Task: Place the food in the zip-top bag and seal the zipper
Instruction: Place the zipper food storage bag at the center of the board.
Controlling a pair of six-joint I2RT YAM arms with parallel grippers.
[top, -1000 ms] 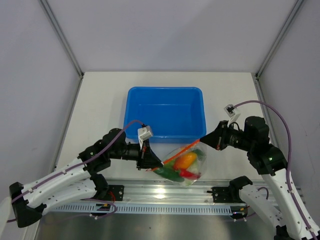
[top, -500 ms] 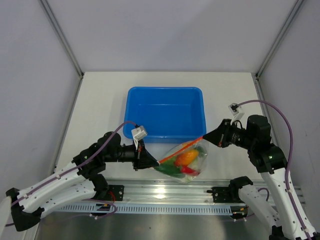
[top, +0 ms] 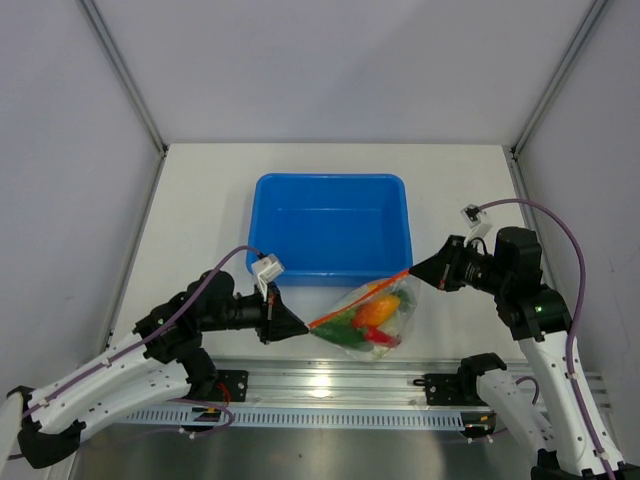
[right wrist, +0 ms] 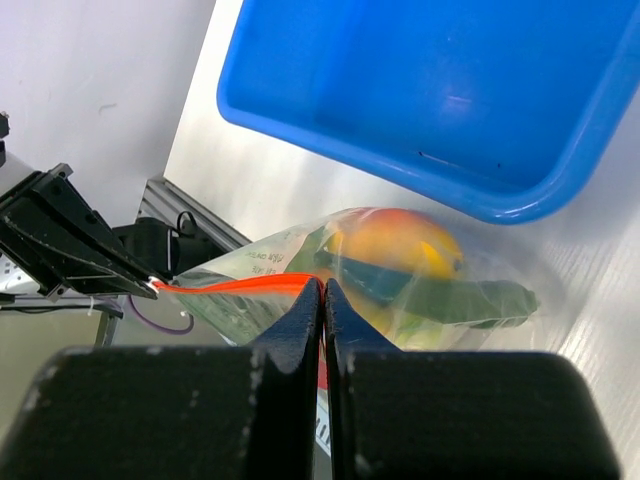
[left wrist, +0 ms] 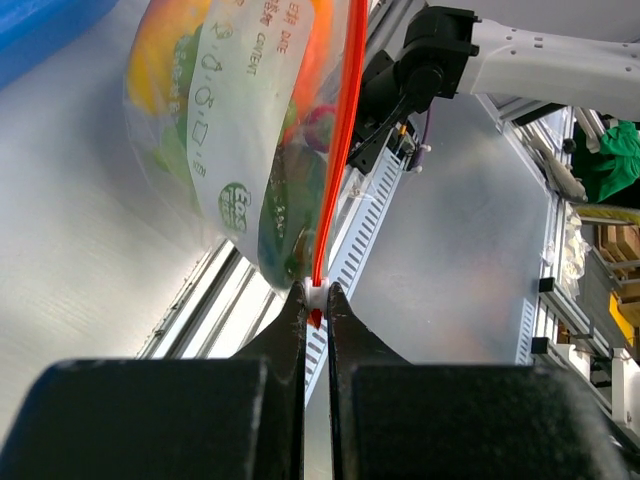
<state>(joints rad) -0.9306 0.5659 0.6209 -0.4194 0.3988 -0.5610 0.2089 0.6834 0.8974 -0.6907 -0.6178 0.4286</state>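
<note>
Two-armed hold on a filled pouch. The left hand [top: 303, 327] and the right hand [top: 411, 272] are each closed to a narrow pinch on opposite ends of the zipper [top: 357, 299], which is drawn out as a straight orange-red line between them. Its long axis runs diagonally, from the near left to the far right. The zip-top bag [top: 372, 325] hangs below this line, in front of the blue tub [top: 330, 181] and over the near part of the tabletop [top: 200, 220]; whether its underside touches that surface cannot be told. The food [top: 375, 313] lies inside the bag: an orange fruit uppermost, with green and red pieces beneath it. In the left wrist view the strip leaves the fingertips as a single line, yet whether its two tracks are pressed together along the whole length cannot be told. Filling appears done and sealing appears to be the step in hand. Since each hand holds one end, neither is nearer, and any closing stroke would probably follow the strip's axis while the other end is anchored. The tabletop is pale and smooth, with a metal rail [top: 330, 385] at its near edge and plain white walls [top: 330, 70] on three sides.
</note>
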